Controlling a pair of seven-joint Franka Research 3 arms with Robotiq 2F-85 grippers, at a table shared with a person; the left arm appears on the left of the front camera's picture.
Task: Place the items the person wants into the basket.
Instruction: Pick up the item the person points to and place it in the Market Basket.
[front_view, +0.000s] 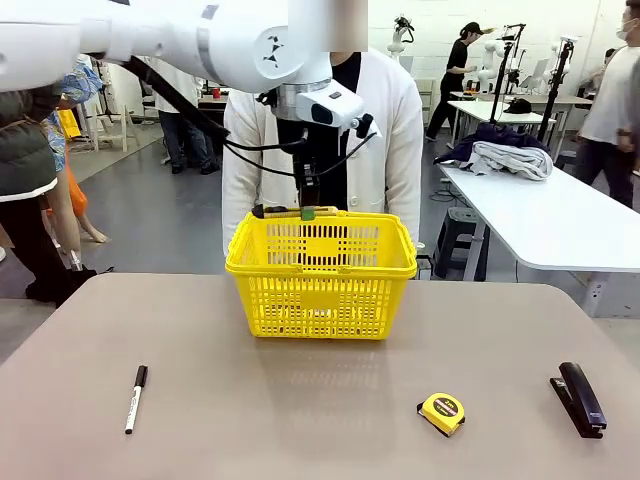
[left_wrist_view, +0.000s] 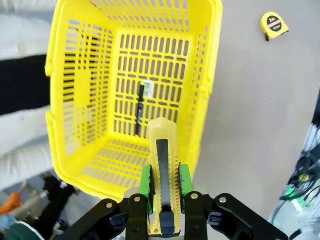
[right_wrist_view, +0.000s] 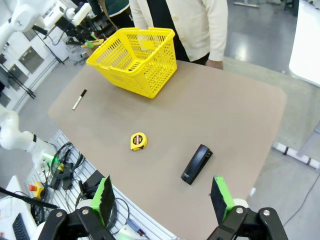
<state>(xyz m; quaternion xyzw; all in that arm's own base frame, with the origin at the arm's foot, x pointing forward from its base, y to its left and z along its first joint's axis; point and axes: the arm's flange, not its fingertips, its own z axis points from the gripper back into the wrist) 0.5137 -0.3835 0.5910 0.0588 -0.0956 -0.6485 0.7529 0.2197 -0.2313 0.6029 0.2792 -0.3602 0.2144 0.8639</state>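
Left tool (left_wrist_view: 165, 183) clamped on utility knife (left_wrist_view: 162, 136) above basket (left_wrist_view: 213, 60) (pen (left_wrist_view: 140, 107) inside); right tool (right_wrist_view: 162, 195) apart.

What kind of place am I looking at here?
Probably a robotics lab in an open hall: long white worktables, tall equipment stands, and loose cabling with a yellow-and-red emergency-stop box beside the robot's table.

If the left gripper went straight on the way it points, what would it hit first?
Probably the floor of the yellow basket: the left gripper, shut on the utility knife, points down into it, near the black pen. Depth is unclear, so the rim is possible.
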